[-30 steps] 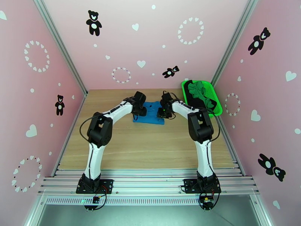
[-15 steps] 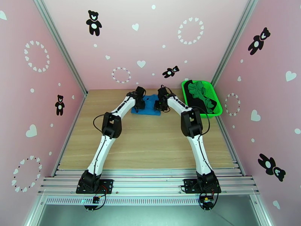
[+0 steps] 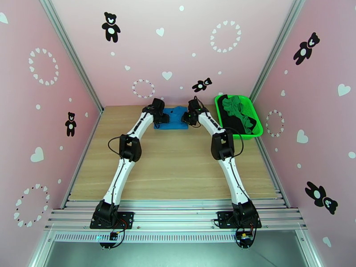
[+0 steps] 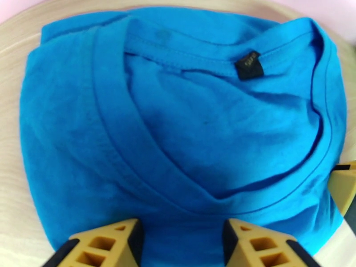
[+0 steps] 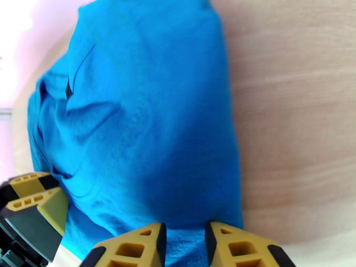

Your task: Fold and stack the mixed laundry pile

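Observation:
A folded blue T-shirt (image 3: 172, 118) lies at the far back of the table, its collar and black label (image 4: 248, 65) facing up. My left gripper (image 3: 159, 115) sits at the shirt's left edge; in the left wrist view (image 4: 180, 234) its jaws stand apart with the cloth lying flat between them. At the shirt's right edge my right gripper (image 3: 191, 118) has its fingers apart with the cloth lying between them. A green garment (image 3: 235, 104) and a black garment (image 3: 231, 119) lie in the green basket (image 3: 257, 131).
The basket stands at the back right against the right wall. The pink back wall rises just behind the shirt. Bare wooden tabletop (image 3: 173, 165) stretches between the two extended arms toward their bases.
Both arms have stretched farther back, sliding the blue T-shirt toward the back wall. The left jaws have spread wider.

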You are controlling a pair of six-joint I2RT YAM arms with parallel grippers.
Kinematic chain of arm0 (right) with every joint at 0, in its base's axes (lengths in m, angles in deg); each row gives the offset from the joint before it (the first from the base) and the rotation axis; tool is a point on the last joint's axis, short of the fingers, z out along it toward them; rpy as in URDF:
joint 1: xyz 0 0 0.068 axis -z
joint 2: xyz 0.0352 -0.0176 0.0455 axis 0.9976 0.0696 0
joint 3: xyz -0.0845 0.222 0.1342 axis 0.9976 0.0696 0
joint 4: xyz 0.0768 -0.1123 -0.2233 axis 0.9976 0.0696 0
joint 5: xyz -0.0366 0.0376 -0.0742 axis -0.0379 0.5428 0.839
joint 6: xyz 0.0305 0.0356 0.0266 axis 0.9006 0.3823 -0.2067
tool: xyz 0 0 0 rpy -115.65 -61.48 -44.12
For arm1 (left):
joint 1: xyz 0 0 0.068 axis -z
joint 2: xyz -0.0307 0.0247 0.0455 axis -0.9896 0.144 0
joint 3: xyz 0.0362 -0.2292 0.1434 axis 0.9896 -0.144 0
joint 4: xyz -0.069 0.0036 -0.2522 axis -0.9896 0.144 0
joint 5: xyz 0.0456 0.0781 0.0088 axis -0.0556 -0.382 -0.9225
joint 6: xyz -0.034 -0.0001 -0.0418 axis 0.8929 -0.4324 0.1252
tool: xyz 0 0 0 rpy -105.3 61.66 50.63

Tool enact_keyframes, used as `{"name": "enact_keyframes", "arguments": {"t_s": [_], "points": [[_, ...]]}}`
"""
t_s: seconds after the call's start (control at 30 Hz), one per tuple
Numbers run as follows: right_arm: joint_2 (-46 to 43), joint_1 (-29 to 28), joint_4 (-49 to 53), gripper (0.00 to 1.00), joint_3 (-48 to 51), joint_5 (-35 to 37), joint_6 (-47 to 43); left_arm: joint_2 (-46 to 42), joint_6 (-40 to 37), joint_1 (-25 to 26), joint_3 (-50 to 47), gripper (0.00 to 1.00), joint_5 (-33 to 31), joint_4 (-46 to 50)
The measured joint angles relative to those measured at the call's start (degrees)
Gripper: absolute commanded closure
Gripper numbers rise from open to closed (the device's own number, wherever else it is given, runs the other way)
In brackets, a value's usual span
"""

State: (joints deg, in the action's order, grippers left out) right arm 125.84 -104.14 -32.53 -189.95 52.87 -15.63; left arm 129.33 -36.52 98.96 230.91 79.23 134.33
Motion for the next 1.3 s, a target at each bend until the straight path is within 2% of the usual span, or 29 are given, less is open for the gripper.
{"name": "enact_keyframes", "arguments": {"t_s": [0.17,0.27,0.43,0.5,0.6,0.67,0.77,0.9,1.0,1.17,1.3], "points": [[-1.4,0.2,-2.8,0.46,2.8,-1.0,-1.2,-2.3,-0.3,-1.2,-4.4,0.50,0.6,-1.8],[-7.2,0.5,-5.7,0.34,12.3,0.6,-3.2,-7.8,-1.3,-1.0,-10.6,0.49,-0.8,-2.2],[-20.8,2.5,-7.6,0.29,29.3,4.1,-6.6,-22.5,-3.3,1.0,-20.7,0.50,-3.8,-3.9],[-28.3,3.5,-8.1,0.28,35.8,5.2,-8.4,-30.3,-3.8,2.5,-25.8,0.56,-4.7,-5.0],[-39.5,4.3,-8.6,0.28,43.9,6.6,-10.6,-39.3,-4.1,5.2,-33.6,0.77,-4.7,-7.8],[-45.7,5.0,-8.5,0.28,47.9,7.0,-12.0,-42.3,-3.4,6.8,-38.9,0.86,-4.0,-10.2],[-53.7,6.9,-8.0,0.28,53.0,6.9,-14.4,-41.3,-2.0,8.9,-45.8,0.91,-2.7,-13.4],[-58.4,13.4,-6.2,0.28,55.8,6.4,-17.6,-33.2,-0.6,10.9,-49.3,0.94,-2.2,-13.9],[-58.8,19.5,-5.2,0.28,56.0,6.4,-19.6,-29.2,0.6,12.6,-51.8,0.92,-1.9,-14.5],[-54.0,27.7,-2.7,0.26,52.2,6.5,-22.4,-32.6,2.0,14.7,-57.1,0.66,-1.5,-18.6],[-42.8,30.9,-1.9,0.15,43.2,5.5,-23.2,-40.5,2.3,15.8,-62.3,0.52,-1.5,-21.0]]}}
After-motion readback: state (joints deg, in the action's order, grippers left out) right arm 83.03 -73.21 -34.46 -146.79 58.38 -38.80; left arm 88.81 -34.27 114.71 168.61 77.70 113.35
